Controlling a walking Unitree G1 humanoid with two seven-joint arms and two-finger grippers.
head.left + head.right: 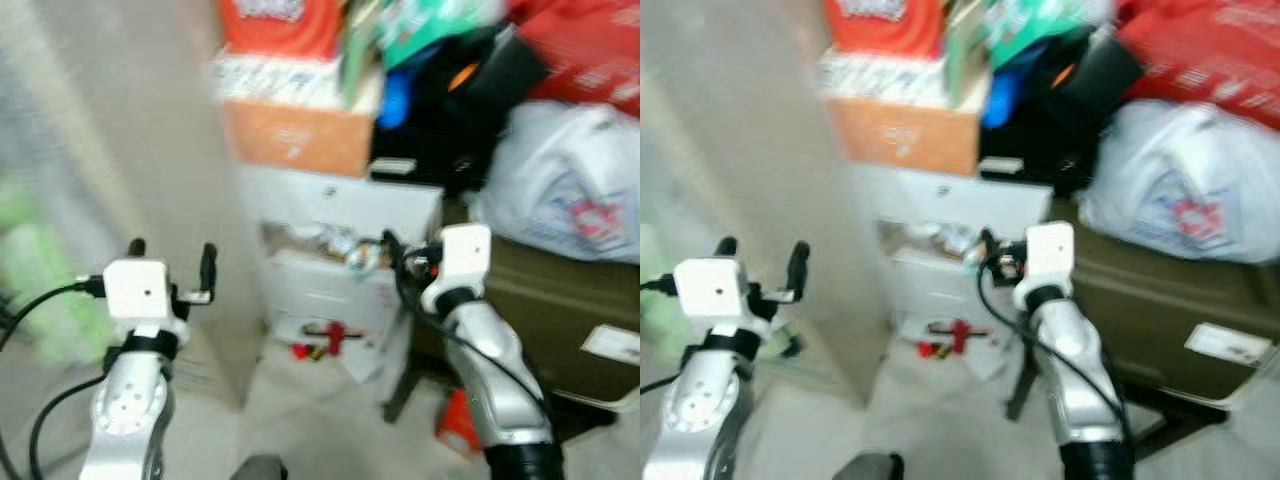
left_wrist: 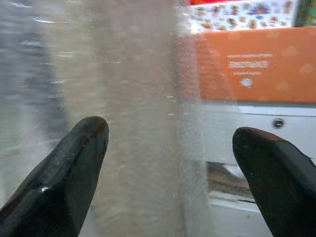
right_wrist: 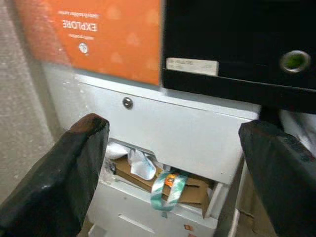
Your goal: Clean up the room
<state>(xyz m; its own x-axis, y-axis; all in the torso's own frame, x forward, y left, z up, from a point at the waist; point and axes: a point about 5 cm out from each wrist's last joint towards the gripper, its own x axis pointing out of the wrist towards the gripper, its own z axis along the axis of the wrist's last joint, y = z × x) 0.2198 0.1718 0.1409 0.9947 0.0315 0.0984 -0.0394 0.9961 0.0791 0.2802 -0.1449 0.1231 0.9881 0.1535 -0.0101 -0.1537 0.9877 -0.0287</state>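
The right gripper (image 3: 173, 163), fingers spread and empty, faces the white drawer cabinet (image 3: 187, 126). The open second drawer (image 3: 163, 190), stuffed with paper clutter, lies directly ahead and slightly below. The left gripper (image 1: 172, 262), also spread, stands farther left.

I read one word only: "EXPLORE", printed upside down in white on the orange box (image 3: 108, 37). The smaller line above it, and the label (image 3: 192, 65) on the black case, I cannot resolve.

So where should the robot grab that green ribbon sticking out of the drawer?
Best by the loop of the green ribbon hanging over the open white drawer's front edge, coming straight from the front. That part dangles free; the rest seems tucked among cardboard.
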